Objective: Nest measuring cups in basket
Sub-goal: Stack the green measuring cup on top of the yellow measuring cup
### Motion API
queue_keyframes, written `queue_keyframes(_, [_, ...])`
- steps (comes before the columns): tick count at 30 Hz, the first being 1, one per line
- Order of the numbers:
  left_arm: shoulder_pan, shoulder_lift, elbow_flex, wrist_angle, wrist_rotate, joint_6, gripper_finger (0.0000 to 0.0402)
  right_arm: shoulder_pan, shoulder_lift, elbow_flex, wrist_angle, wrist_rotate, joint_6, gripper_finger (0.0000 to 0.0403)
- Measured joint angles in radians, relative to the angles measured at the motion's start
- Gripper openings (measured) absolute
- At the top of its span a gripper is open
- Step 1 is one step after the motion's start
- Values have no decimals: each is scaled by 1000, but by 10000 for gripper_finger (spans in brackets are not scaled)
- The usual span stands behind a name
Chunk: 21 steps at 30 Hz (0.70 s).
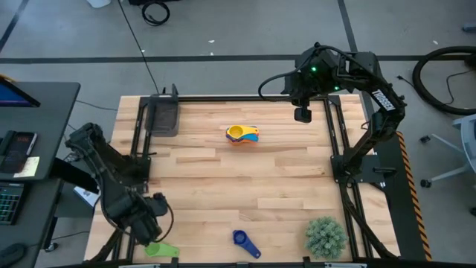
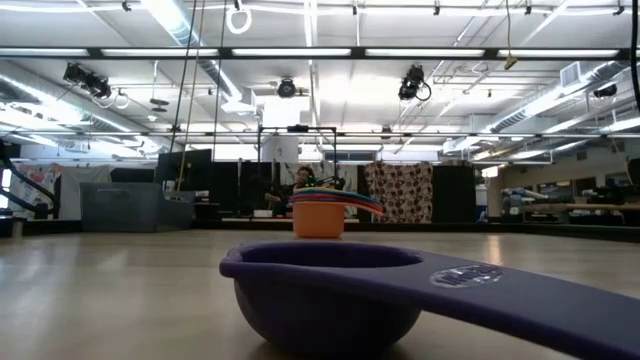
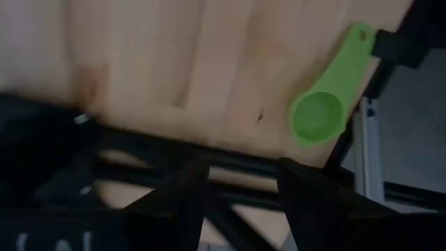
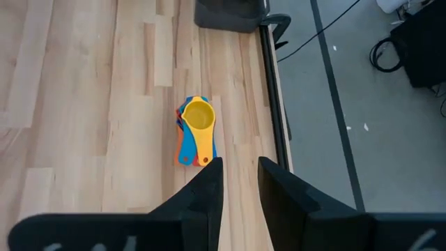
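Near the far side of the bench (image 1: 223, 179), roughly mid-width, sits a nested stack of measuring cups (image 1: 242, 134) with the yellow cup (image 4: 198, 115) on top and orange and blue ones peeking out underneath. From the right wrist cam the handles all fan out the same way. The low view shows the same stack (image 2: 322, 213) standing upright in the distance.

Two cups are on their own along the near edge. The dark blue cup (image 1: 245, 241) lies around the middle of that edge, open side up, and it fills the near foreground of the low view (image 2: 400, 295). The green cup (image 1: 161, 249) is over at the near left corner, right at the bench edge, also open side up (image 3: 327, 104).

The basket (image 1: 164, 117) is way off at the far left corner, well apart from every cup, and I can't tell what's in it.

Left end effector (image 1: 149, 223) hangs over the near left corner just beside the green cup, fingers apart and holding nothing (image 3: 237, 195). Right end effector (image 1: 303, 115) hovers over the far right part of the bench, off to the side of the stack, fingers slightly apart with nothing between them (image 4: 240, 192).

A spiky green plant ball (image 1: 326, 237) sits at the near right corner.
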Motion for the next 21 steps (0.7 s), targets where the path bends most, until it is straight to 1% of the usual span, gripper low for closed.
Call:
queue_keyframes(5, [-47, 0, -123, 202, 3, -1, 176, 0, 0, 0, 0, 0, 0, 95])
queue_keyframes(10, [-89, 0, -237, 359, 3, 0, 176, 0, 0, 0, -1, 0, 0, 95])
queue_keyframes(14, [-113, 0, -318, 449, 7, -1, 176, 0, 0, 0, -1, 0, 0, 95])
queue_keyframes(21, [-116, 0, -407, 603, 7, 0, 176, 0, 0, 0, -3, 0, 0, 95])
